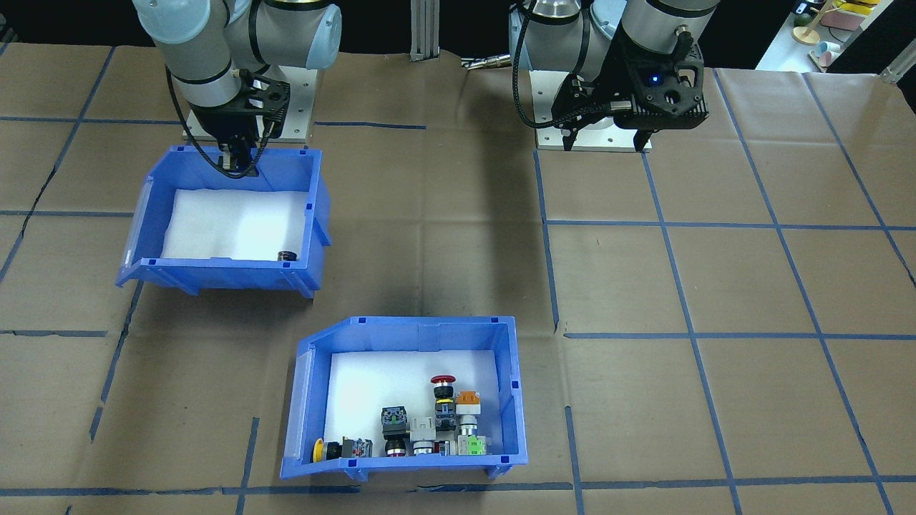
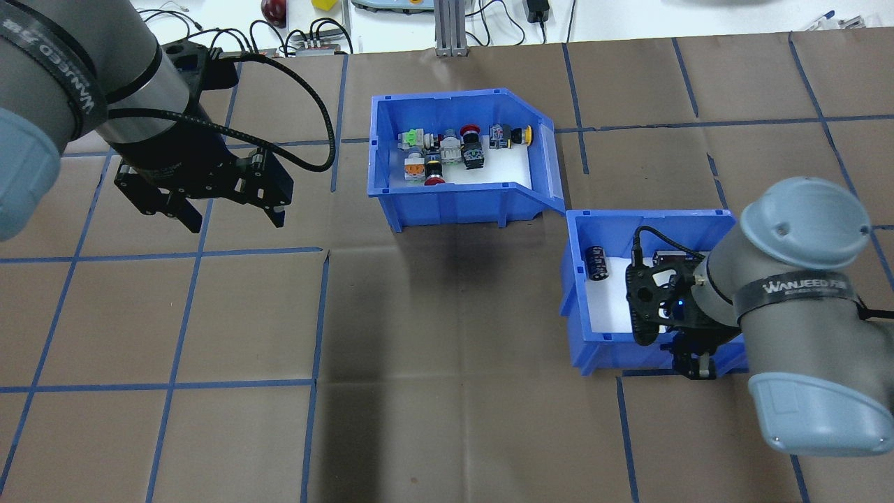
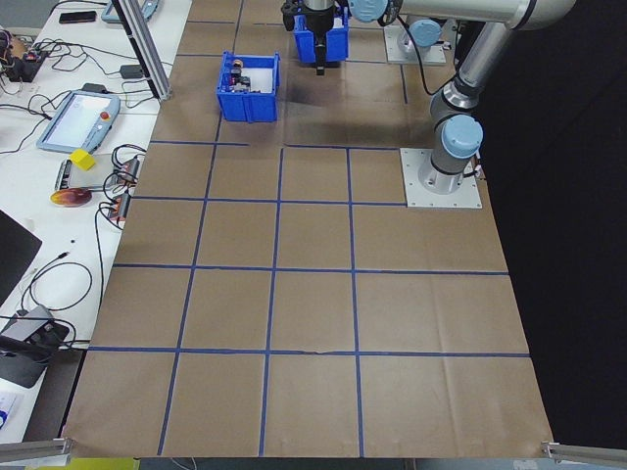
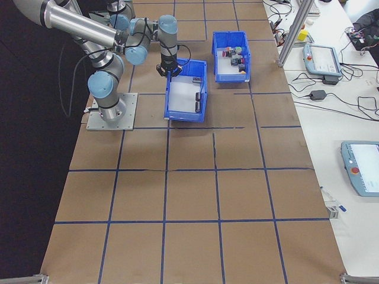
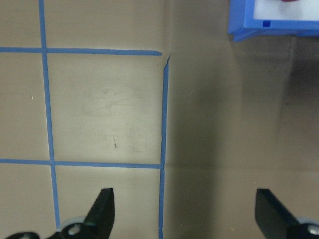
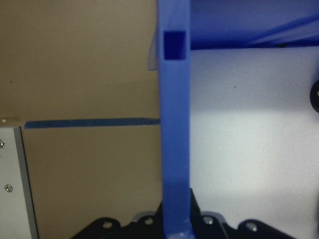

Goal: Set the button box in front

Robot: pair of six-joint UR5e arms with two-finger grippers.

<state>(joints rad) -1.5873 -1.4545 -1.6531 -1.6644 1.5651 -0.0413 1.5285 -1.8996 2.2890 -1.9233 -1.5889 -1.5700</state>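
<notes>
The button box (image 1: 408, 325) is a blue bin with a white liner. It (image 2: 447, 202) holds several colourful push-buttons, among them a red mushroom-headed one (image 1: 443, 380), and stands on the table's operator side, away from the robot. No gripper touches it. My right gripper (image 1: 240, 163) is shut on the rear wall of the other blue bin (image 1: 236, 275). In the right wrist view that wall (image 6: 174, 124) runs straight between the fingers. A black cylinder (image 2: 597, 263) lies in that bin. My left gripper (image 2: 236, 222) hangs open and empty over bare paper (image 5: 183, 199).
Brown paper with a blue tape grid covers the table (image 1: 751, 286). The two bins almost touch at one corner (image 2: 564, 209). The arms' base plates (image 1: 594, 139) sit at the robot side. An aluminium post (image 2: 443, 28) and cables line the far edge.
</notes>
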